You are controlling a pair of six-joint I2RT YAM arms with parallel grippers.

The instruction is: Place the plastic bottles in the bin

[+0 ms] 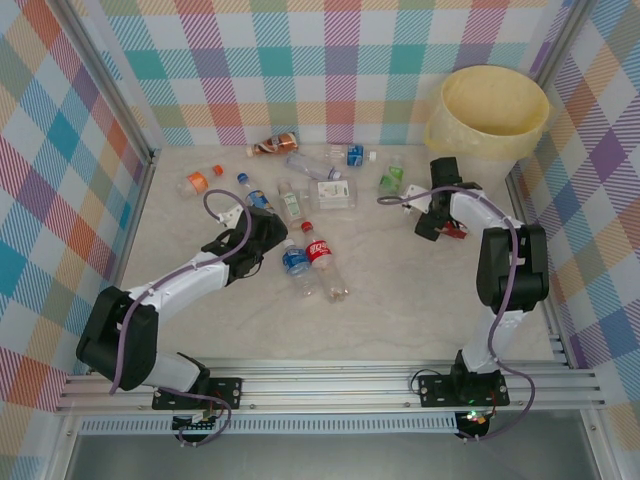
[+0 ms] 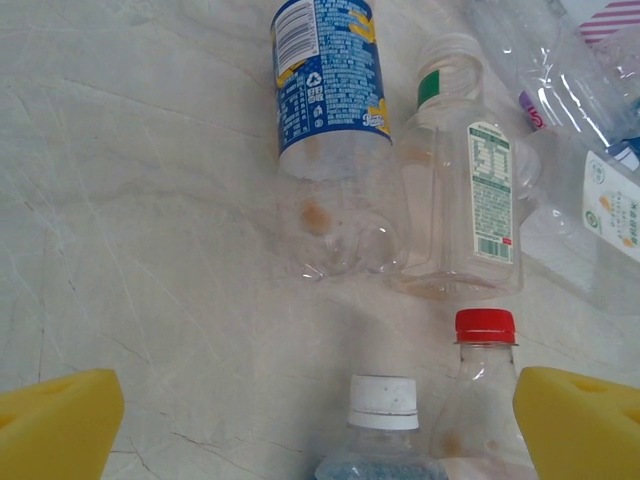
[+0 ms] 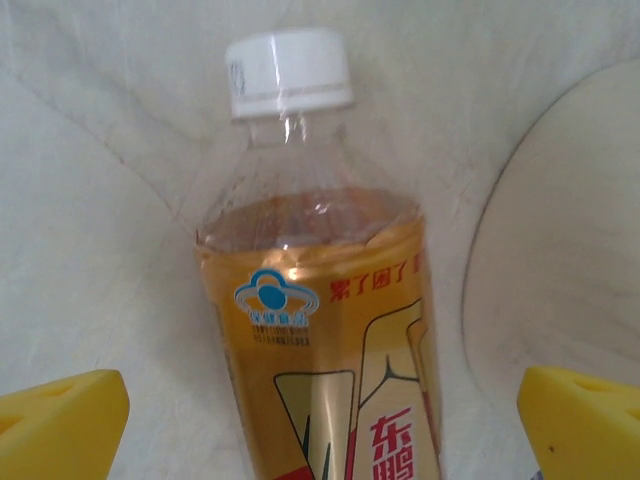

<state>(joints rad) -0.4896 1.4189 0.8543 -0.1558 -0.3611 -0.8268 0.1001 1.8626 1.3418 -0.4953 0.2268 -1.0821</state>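
Both jaws stand wide and empty. Our right gripper straddles a gold-labelled bottle lying just on the near side of the bin. It looks light, thin-walled and slick, possibly part-filled. We'd pinch its labelled middle. The other bottles lie scattered left of the bin.

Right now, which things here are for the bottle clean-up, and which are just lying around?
For the job: red-label bottle, blue-label bottle, orange-label bottle, green-label bottle, gold-label bottle, bin, left tool, right tool.
Just there: checked walls, metal rail, table.
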